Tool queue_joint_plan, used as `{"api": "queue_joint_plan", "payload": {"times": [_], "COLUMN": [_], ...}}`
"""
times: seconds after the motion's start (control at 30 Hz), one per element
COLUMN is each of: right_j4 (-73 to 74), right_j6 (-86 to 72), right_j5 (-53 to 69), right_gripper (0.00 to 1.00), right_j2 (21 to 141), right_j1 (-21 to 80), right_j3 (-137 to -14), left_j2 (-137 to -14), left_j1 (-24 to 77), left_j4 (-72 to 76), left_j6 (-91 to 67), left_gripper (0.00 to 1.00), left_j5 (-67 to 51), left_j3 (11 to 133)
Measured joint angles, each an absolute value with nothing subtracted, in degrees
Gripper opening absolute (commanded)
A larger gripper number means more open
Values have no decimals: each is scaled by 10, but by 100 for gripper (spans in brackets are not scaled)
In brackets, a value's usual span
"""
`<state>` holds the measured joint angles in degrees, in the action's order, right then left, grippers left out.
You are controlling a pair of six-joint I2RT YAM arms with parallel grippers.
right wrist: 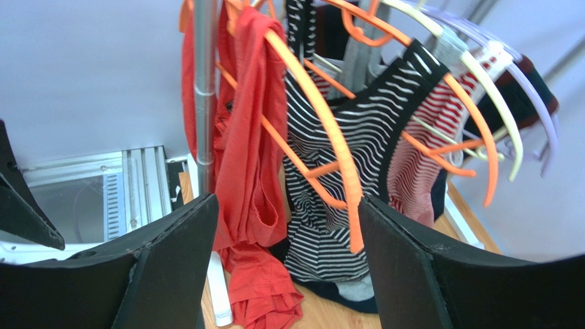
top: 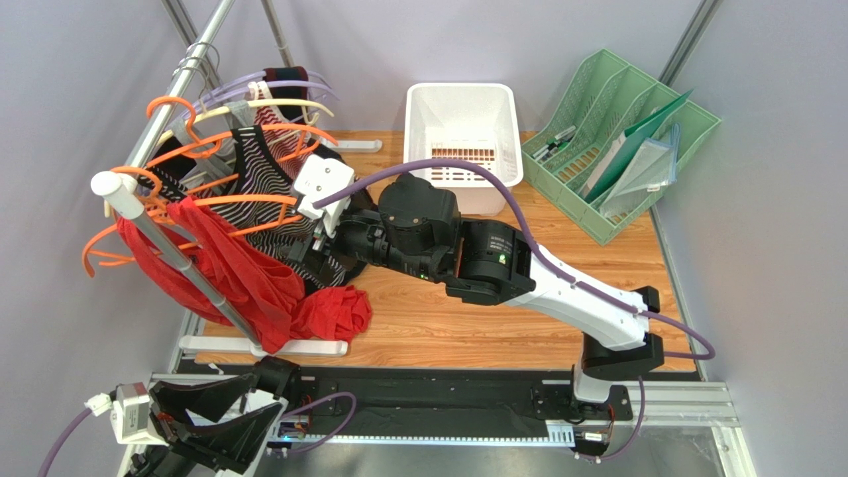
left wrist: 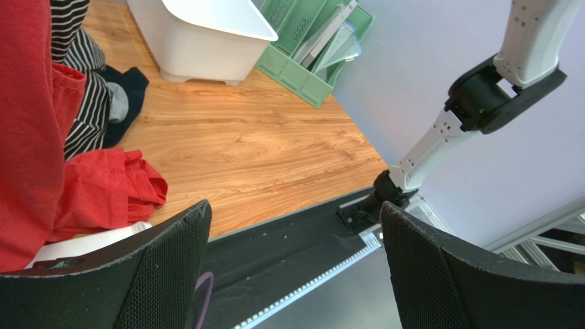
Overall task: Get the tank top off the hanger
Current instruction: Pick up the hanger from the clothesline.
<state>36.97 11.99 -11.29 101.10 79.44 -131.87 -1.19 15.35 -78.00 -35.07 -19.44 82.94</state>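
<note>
— Worrying about anything here?
— Risking a snag: pinching the orange hanger [right wrist: 341, 157] together with the striped tank top [right wrist: 371, 123] and tugging the rack pole [right wrist: 202, 82] along instead of freeing the cloth. Also risking catching the red garment [right wrist: 240, 137] hanging just beside the stripes, probably the wrong piece.
— Finding the tank top where?
— Hanging on the orange hanger behind the red garment's at about ten o'clock of the table [top: 448, 318], straight ahead of the right gripper [right wrist: 287, 205].
— Holding what pose?
— Reaching the right arm from four o'clock across toward the rack, aiming the wrist at the nearer hanger's shoulder, holding the jaws apart with nothing between them. Keeping the left gripper [left wrist: 295, 209] raised at seven o'clock, showing jaws wide and empty, looking out over the table's near edge.
</note>
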Motion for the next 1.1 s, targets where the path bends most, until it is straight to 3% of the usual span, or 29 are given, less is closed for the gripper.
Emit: {"api": "queue_joint_plan", "payload": {"times": [0.63, 0.87, 1.1], "right_j4": [340, 335, 330], "right_j6": [133, 134, 132], "right_j5": [72, 122, 153], "right_gripper": [59, 45, 38], "right_j2": [1078, 1101, 1122], "right_j1": [695, 687, 682], "right_j3": [-1353, -1354, -1355], "left_j2": [-13, -13, -13], "left_j1": [154, 154, 154], "left_j4": [-780, -780, -780], "left_j6": [-350, -348, -347], "left_gripper": [95, 94, 94], "left_j5": [-235, -240, -242], "left_j3": [864, 864, 864]}}
